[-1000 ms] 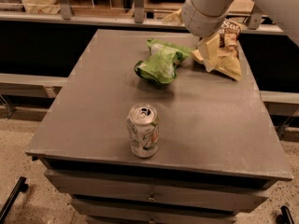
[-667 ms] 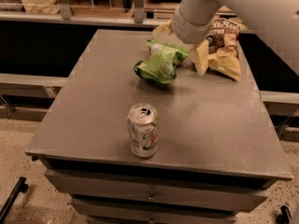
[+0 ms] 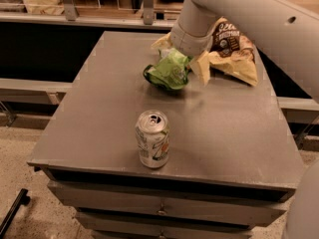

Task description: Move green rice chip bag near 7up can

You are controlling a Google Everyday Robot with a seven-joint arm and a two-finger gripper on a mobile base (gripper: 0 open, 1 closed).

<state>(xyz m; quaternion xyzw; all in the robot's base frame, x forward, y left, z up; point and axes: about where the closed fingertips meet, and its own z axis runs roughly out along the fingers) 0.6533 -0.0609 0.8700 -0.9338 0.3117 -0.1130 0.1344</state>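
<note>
The green rice chip bag (image 3: pixel 168 72) lies crumpled on the grey table (image 3: pixel 99 108), at its far middle. The 7up can (image 3: pixel 152 139) stands upright near the front edge, well apart from the bag. My gripper (image 3: pixel 181 55) hangs from the white arm at the bag's far side. It is open, with one pale finger (image 3: pixel 160 43) at the bag's back left and the other finger (image 3: pixel 202 67) at its right. The bag rests on the table between and just in front of them.
A larger tan-and-brown chip bag (image 3: pixel 232 54) lies at the table's far right, right next to the gripper. The white arm (image 3: pixel 259 14) crosses the top right. Drawers (image 3: pixel 159 208) sit under the table front. A railing and shelf run behind the table.
The arm has swung left and down from above the tan bag. The gripper now straddles the back of the green bag. The bag and the can have not moved.
</note>
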